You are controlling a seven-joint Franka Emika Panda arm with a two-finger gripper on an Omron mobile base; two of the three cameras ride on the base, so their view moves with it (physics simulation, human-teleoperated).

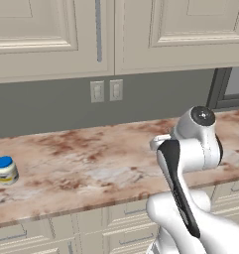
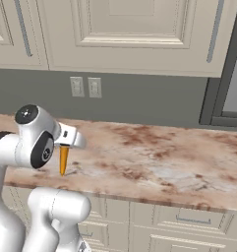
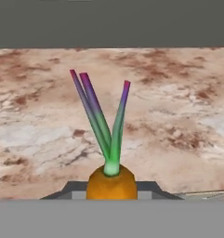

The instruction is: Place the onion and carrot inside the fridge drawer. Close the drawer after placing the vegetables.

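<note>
The end effector [image 2: 65, 146] hangs above the marbled counter [image 2: 154, 162] with its fingers clamped on the carrot [image 2: 64, 160], gripping it at the thick crown end. In the right base view the carrot hangs below the hand, long axis close to upright, its narrow tip pointing down toward the counter and stopping just above the stone near the front edge. In the hand view the carrot's orange crown [image 3: 111, 183] sits between the dark finger tips [image 3: 71, 189], and its green-to-purple leaf stalks [image 3: 100, 118] fan away from the crown across the picture, three of them, spread apart at their tips.

In the left base view the arm's own white wrist and dark link cover the hand, so the carrot is hidden there.

Around the carrot the counter is brown-and-cream stone. Well to the left of the carrot, about midway between the counter's front and back edges, stands a small pale jar with a blue lid [image 1: 5, 169], upright and far apart from the arm. Behind the carrot, on the grey back wall, sit two pale wall sockets [image 2: 85, 87] side by side. Above them hang cream wall cabinets [image 2: 130, 29] with long bar handles. Below the counter's front edge run cream drawer fronts [image 2: 189, 221]. At the right of the carrot, past the counter's far end, a dark frame [image 2: 221, 83] rises.
</note>
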